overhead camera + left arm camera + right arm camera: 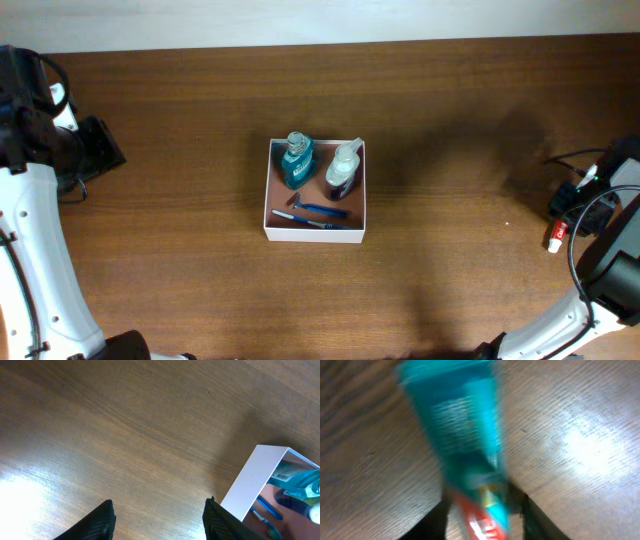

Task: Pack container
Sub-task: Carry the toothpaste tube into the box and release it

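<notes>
Wooden table (pixel 450 280): tube (pixel 465 435) points out from right gripper (pixel 485 510), grip unclear; left gripper (pixel 159 506) spread.

The table (pixel 450 250) is dark brown wood with a fine streaked grain. At its middle my container (pixel 314 236) has white walls and a pinkish-brown floor, and in it are a teal bottle (pixel 297 160), a pale clear bottle (pixel 343 168) with a dark purple base, and two blue-handled sticks (pixel 322 210). Near the table's right edge the tube (pixel 465 435) at my right gripper (pixel 482 520) is teal with a red and white end, and the fingers (pixel 102 520) of my left gripper (pixel 159 510) are black.
</notes>
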Tool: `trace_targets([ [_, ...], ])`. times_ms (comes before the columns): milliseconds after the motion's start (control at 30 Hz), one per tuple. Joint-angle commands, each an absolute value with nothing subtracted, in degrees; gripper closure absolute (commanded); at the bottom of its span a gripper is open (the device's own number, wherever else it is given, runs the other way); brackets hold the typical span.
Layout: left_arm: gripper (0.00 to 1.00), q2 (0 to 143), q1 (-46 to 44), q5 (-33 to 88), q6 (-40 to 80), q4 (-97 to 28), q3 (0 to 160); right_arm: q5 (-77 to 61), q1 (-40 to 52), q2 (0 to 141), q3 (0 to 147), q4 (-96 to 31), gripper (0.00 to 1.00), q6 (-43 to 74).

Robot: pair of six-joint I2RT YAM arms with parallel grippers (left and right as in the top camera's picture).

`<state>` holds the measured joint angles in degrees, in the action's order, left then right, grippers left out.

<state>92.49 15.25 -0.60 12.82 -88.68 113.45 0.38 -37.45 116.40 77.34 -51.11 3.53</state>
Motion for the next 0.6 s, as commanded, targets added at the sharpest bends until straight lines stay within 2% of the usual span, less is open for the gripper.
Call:
trace_targets([
  [0, 0.43, 92.88, 15.40, -0.40, 11.86, -88.71, 113.23, -2.81, -37.52, 118.65, 74.98, -51.07, 0.74, 3.49],
  [67, 0.43, 92.88, 15.40, -0.40, 11.86, -88.68, 113.21, -3.40, -37.52, 118.65, 74.98, -50.92, 0.80, 3.49],
  [333, 0.43, 92.88, 15.40, -0.40, 11.86, -88.55, 113.23, -5.04, -37.52, 118.65, 75.00, -50.37, 0.88, 3.49],
  [467, 0.43, 92.88, 15.40, -0.40, 11.86, -88.51, 113.21, -7.33, -37.52, 118.58, 75.29, -50.11, 0.96, 3.49],
  [567, 0.43, 92.88, 15.40, -0.43, 11.86, -88.51, 113.21, -10.11, -37.41, 117.84, 76.66, -51.16, 0.96, 3.49],
])
